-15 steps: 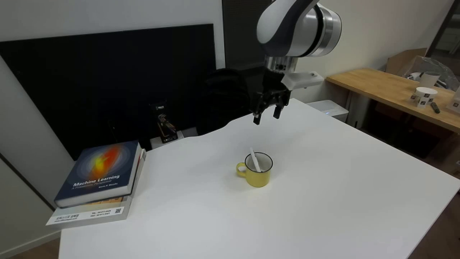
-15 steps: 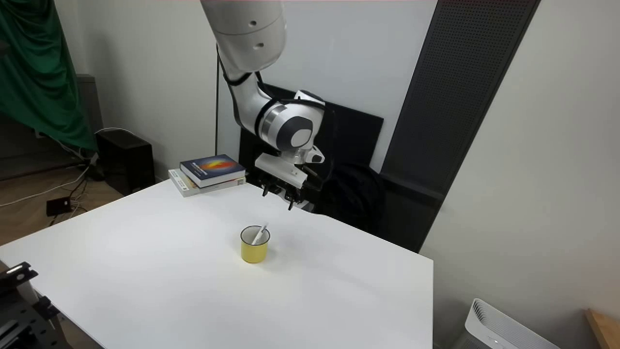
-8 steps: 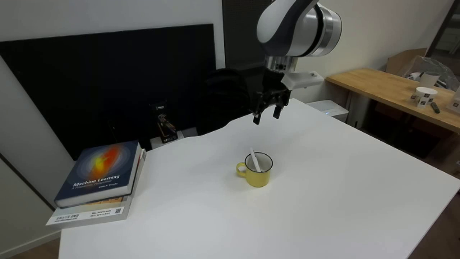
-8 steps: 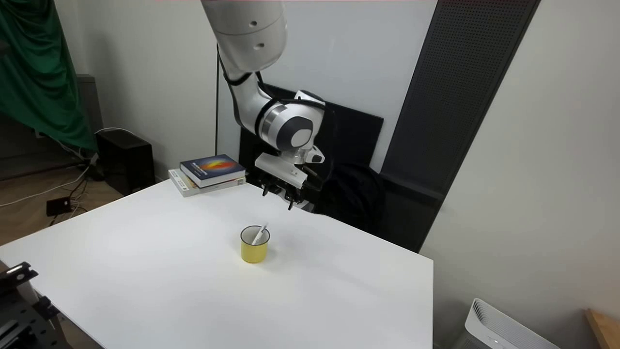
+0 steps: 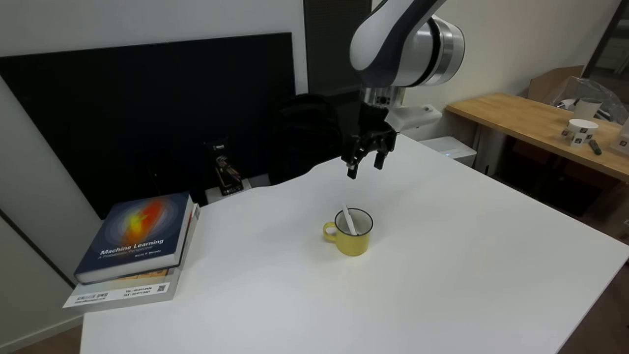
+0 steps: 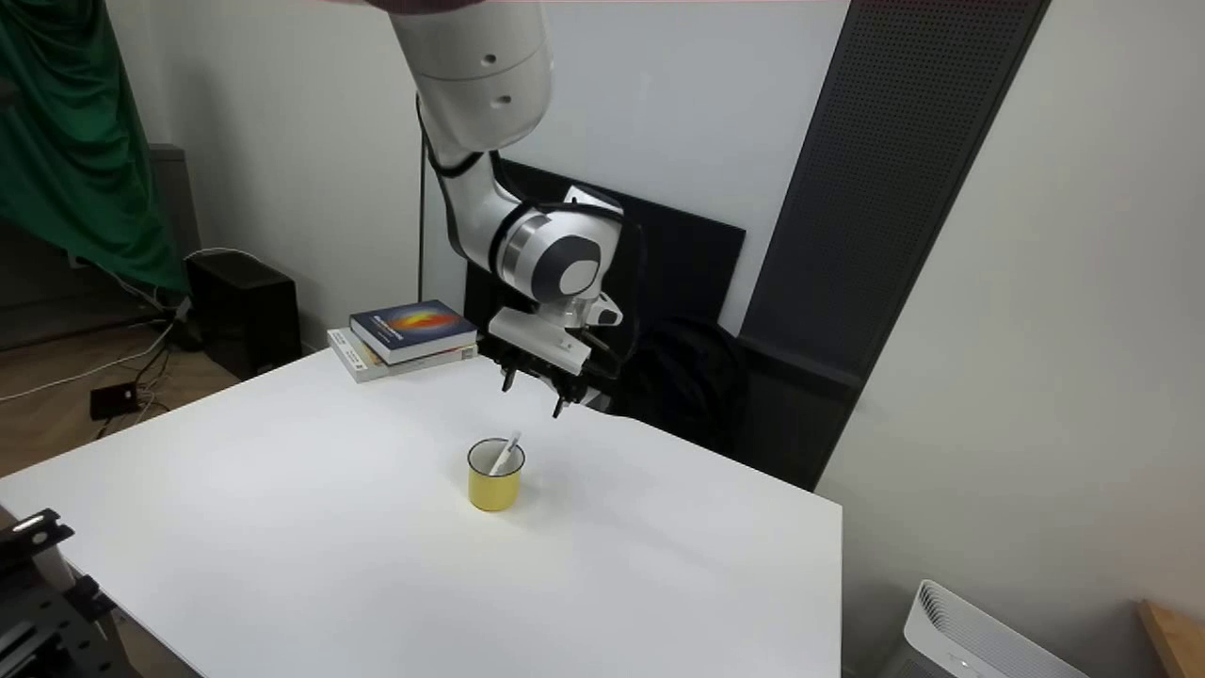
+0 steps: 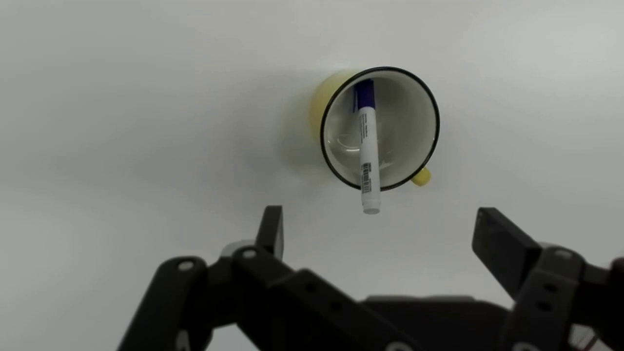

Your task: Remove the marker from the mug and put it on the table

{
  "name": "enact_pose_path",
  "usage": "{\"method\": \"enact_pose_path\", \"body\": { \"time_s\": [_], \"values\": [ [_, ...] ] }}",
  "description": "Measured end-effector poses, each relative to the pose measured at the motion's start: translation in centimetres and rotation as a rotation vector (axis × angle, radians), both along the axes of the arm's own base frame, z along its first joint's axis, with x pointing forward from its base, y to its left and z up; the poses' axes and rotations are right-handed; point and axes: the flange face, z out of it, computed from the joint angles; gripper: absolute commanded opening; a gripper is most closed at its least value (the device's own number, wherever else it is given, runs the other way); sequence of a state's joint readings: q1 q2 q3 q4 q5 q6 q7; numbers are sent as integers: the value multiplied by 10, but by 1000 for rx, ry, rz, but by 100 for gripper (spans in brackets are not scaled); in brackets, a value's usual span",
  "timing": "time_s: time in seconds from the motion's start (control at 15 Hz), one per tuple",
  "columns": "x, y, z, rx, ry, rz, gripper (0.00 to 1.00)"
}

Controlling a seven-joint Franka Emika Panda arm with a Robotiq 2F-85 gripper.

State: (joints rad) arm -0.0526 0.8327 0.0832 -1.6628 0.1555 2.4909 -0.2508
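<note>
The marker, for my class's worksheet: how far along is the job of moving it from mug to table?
Done: nothing of the move itself; the marker leans in the mug, one end jutting out.
In hand: no grip yet; the tool hangs open, apart from the marker.
Left: gripping it, lifting it out and laying it on the table.

A blue book (image 5: 134,236) lies on a paler volume (image 5: 125,292), with green cloth (image 6: 75,155) hanging near a black box (image 6: 245,315).
</note>
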Motion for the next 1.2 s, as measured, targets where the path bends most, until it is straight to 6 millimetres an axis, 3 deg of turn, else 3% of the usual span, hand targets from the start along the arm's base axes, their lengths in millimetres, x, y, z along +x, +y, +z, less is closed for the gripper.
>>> {"method": "enact_pose_path", "body": {
  "time_s": [0.53, 1.2],
  "values": [
    [-8, 21, -40, -18, 11, 48, 100],
    [5, 8, -63, -31, -55, 29, 100]
  ]
}}
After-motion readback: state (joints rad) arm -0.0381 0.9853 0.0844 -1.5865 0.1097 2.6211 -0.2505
